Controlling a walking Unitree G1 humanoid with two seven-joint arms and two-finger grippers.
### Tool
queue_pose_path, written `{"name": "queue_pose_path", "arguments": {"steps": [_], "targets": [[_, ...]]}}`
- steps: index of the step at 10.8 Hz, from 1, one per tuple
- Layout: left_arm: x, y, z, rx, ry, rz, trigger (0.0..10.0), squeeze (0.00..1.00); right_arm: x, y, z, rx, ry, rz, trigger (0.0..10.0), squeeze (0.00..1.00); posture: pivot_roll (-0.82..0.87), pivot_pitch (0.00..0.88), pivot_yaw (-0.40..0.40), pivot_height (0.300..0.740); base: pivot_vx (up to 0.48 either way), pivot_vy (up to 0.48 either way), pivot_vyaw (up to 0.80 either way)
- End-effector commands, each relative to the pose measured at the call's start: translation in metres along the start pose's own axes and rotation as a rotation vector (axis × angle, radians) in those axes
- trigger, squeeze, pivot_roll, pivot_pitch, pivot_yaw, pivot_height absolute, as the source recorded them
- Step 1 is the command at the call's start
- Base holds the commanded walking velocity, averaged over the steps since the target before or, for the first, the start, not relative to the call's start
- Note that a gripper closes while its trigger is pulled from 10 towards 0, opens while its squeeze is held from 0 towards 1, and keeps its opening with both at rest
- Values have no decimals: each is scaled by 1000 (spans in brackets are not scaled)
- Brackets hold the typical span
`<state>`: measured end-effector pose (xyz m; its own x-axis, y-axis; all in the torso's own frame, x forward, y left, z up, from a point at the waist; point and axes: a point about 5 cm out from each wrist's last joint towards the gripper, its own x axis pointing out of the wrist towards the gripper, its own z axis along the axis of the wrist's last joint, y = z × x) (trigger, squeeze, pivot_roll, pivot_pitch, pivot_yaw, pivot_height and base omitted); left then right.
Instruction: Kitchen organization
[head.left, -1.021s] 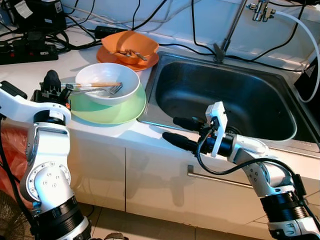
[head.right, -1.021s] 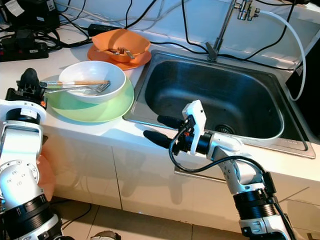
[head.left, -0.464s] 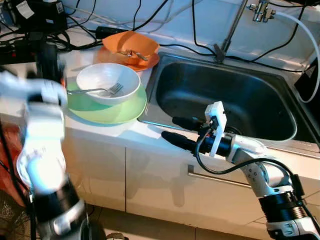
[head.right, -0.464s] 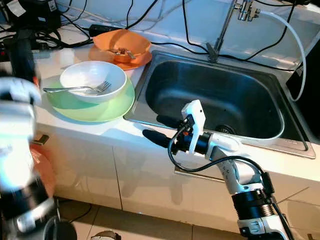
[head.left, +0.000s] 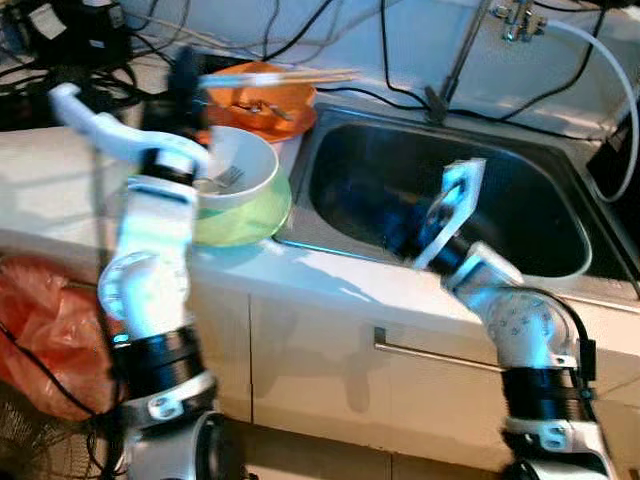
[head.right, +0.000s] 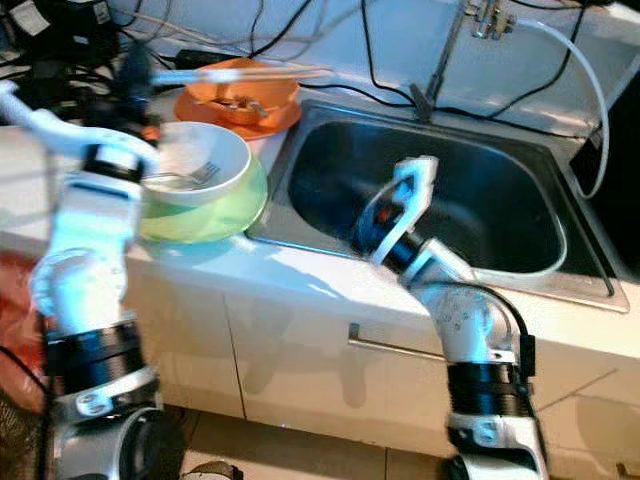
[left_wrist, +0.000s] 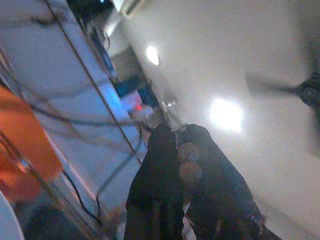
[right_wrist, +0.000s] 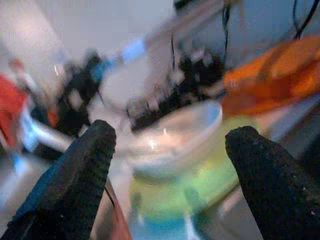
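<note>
left eye view: our left gripper (head.left: 187, 72) pinches chopsticks (head.left: 285, 77) above the orange bowl (head.left: 262, 100); our right gripper (right_wrist: 170, 165), fingers spread, hangs over the sink (head.left: 520, 190).

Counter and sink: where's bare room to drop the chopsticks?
The sink basin right of the right hand looks bare. A bare counter strip runs along the sink's front edge. It is crowded to the left: white bowl with fork on the green plate, orange dishes behind, cables at the wall. The left hand holds the chopsticks over the orange dishes.
</note>
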<state>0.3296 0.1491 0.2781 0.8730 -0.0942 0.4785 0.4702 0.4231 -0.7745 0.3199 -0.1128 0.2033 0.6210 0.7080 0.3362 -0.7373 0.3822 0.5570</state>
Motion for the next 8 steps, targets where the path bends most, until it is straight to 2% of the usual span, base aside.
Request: {"name": "queue_pose_path", "arguments": {"steps": [1, 2, 3, 5, 6, 7, 8], "targets": [[3, -5, -10, -10, 45, -31, 0, 0, 0, 3, 10, 12, -38, 2, 10000, 0, 139, 27, -60, 740, 0, 0, 0], [5, -5, -21, -40, 69, -41, 0, 0, 6, 7, 15, 75, -87, -1, 10000, 0, 131, 26, -55, 740, 0, 0, 0], [6, -8, -41, -93, 111, -60, 0, 0, 17, 13, 22, 180, -167, 0, 10000, 0, 124, 24, -49, 740, 0, 0, 0], [4, -9, -63, -139, 181, -71, 0, 0, 29, 18, 29, 302, -270, 9, 10000, 0, 119, 26, -44, 740, 0, 0, 0], [3, -8, -67, -157, 194, -63, 0, 0, 32, 19, 28, 310, -279, 4, 10000, 0, 119, 27, -42, 740, 0, 0, 0], [-1, -12, -77, -189, 252, -84, 0, 0, 33, 17, 29, 331, -298, -14, 10000, 0, 120, 30, -42, 740, 0, 0, 0], [-4, -14, -81, -188, 274, -95, 0, 0, 33, 15, 30, 341, -307, -28, 10000, 0, 120, 32, -44, 740, 0, 0, 0]]}}
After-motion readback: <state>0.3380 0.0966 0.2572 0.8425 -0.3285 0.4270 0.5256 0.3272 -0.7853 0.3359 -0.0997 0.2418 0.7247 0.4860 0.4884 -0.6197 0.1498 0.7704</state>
